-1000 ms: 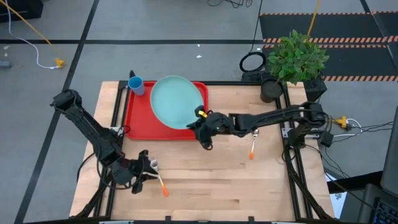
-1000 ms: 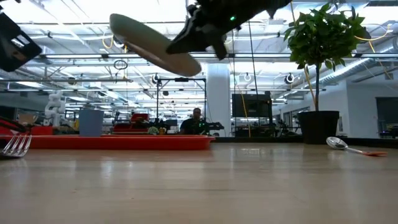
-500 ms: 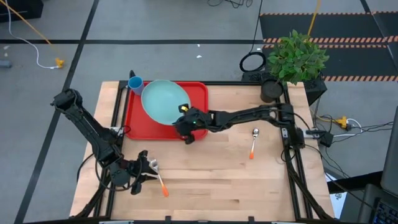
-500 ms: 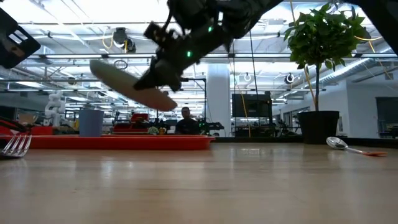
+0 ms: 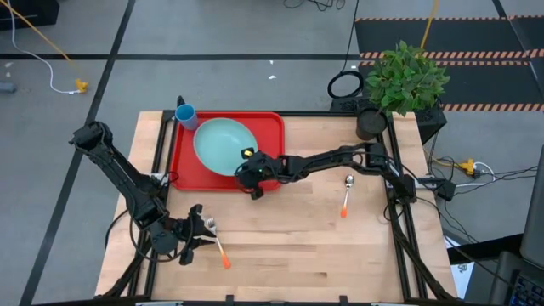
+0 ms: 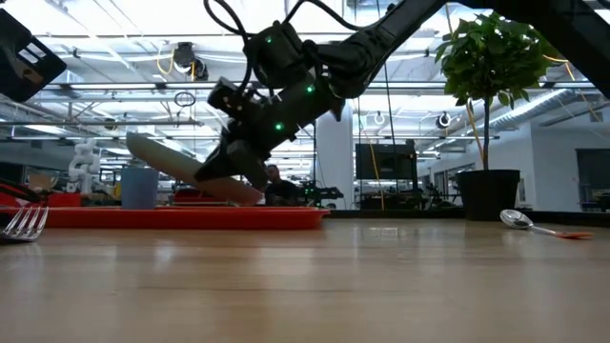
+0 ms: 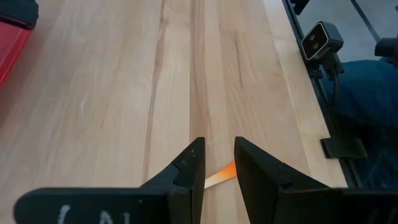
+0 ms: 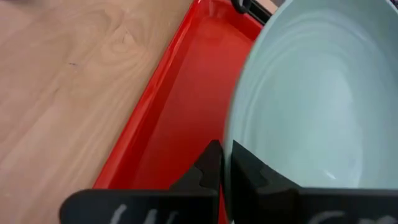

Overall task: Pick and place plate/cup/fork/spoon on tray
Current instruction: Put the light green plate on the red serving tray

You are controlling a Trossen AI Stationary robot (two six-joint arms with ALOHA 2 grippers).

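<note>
**Q:** Over the tray (image 5: 185,166), where does the plate (image 5: 223,144) sit relative to the right claw (image 5: 252,170)?

**A:** The plate is held above the red tray, tilted, with its left edge raised and its right edge low, as the low view shows (image 6: 181,170). The right claw (image 8: 225,163) is clamped tight on the plate's rim at the edge nearest the worktop's (image 5: 297,246) centre; one finger lies under the rim, the other over it. The tray's near rim runs just beside the claw.

**Q:** Position of the remaining items?

**A:** The cup (image 5: 186,116) stands upright at the tray's far left corner, just beside the plate's edge. The spoon (image 5: 346,196) lies on the bare worktop to the right of the tray, well apart from the right claw, bowl pointing away from the front edge.

**Q:** Status of the left claw?

**A:** The left claw (image 5: 202,234) sits low near the front left corner of the worktop. Its fingers are part open and empty: the fork's orange handle shows between them in the left wrist view (image 7: 219,175), and the fork lies on the worktop below them.
</note>
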